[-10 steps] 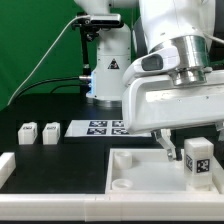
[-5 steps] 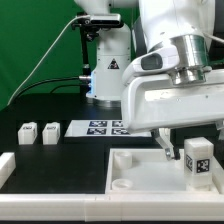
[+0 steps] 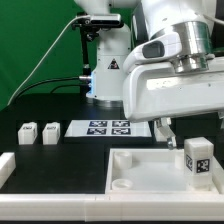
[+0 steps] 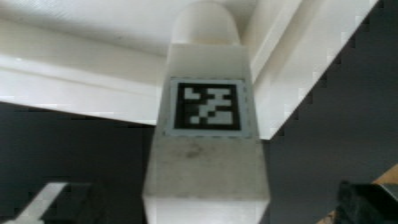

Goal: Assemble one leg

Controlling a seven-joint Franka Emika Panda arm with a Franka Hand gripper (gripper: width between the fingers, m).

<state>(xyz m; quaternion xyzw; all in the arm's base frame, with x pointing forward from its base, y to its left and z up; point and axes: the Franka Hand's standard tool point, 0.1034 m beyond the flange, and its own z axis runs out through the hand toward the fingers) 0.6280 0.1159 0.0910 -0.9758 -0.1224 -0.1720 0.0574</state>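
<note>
A leg, a small white block with a square tag on its face, stands upright in the near right corner of the large white tray at the exterior view's right. My gripper hangs just above it, open, touching nothing. In the wrist view the leg fills the middle with its tag facing the camera. My gripper straddles it with a dark finger far out on either side. The tray's white wall lies behind the leg.
Two more small white tagged blocks stand on the black table at the exterior view's left. The marker board lies behind the tray. A white piece sits at the left edge. The arm's base stands at the back.
My gripper has risen a little. The leg stays standing in the tray's corner and has not moved.
</note>
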